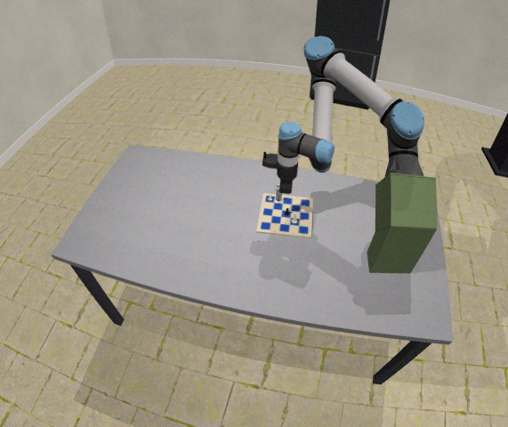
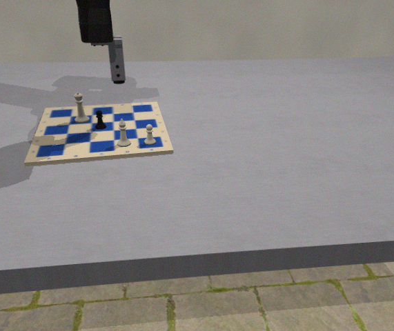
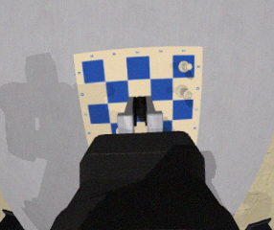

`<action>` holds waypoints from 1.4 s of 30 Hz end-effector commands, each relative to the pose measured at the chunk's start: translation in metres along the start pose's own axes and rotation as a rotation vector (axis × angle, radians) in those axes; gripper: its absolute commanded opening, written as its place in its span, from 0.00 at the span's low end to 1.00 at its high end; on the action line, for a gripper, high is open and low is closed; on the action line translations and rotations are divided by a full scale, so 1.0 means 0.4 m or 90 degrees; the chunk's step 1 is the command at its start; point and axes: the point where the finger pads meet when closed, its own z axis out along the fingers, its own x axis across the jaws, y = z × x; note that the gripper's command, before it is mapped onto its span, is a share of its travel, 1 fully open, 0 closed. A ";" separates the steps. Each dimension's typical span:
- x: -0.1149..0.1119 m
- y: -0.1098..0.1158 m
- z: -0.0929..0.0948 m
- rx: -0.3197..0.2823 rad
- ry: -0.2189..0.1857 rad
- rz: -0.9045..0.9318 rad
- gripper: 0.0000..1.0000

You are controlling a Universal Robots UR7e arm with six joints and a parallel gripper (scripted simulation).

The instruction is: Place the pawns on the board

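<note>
The board [image 1: 259, 228] [image 2: 29, 161] [image 3: 81, 54] lies flat. My gripper [image 1: 278, 198] [image 2: 118, 82] [image 3: 140, 104] is shut on the black pawn and hangs above the board. Only dark parts of that pawn show, between and just under the fingers; the rest is hidden. The white pawn [image 1: 270, 197] [image 2: 149, 139] [image 3: 185, 66] stands upright on the blue corner square E1. Another black piece [image 1: 286, 212] [image 2: 99, 125], shaped like a pawn, stands upright on the middle square, C3.
A white bishop [image 2: 122, 138] [image 3: 184, 91] stands on D1, beside the white pawn. A tall white piece [image 1: 294, 218] [image 2: 80, 113] with a crowned head stands on B4. The green robot base [image 1: 403, 221] stands on the grey table [image 1: 152, 221], to one side of the board.
</note>
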 end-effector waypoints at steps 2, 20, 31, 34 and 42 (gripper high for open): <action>-0.001 -0.003 0.053 0.002 0.000 0.000 0.00; -0.001 -0.006 0.183 0.002 0.000 0.000 0.00; -0.001 -0.007 0.184 0.002 0.000 0.000 0.00; -0.001 -0.007 0.184 0.002 0.000 0.000 0.00; -0.001 -0.007 0.184 0.002 0.000 0.000 0.00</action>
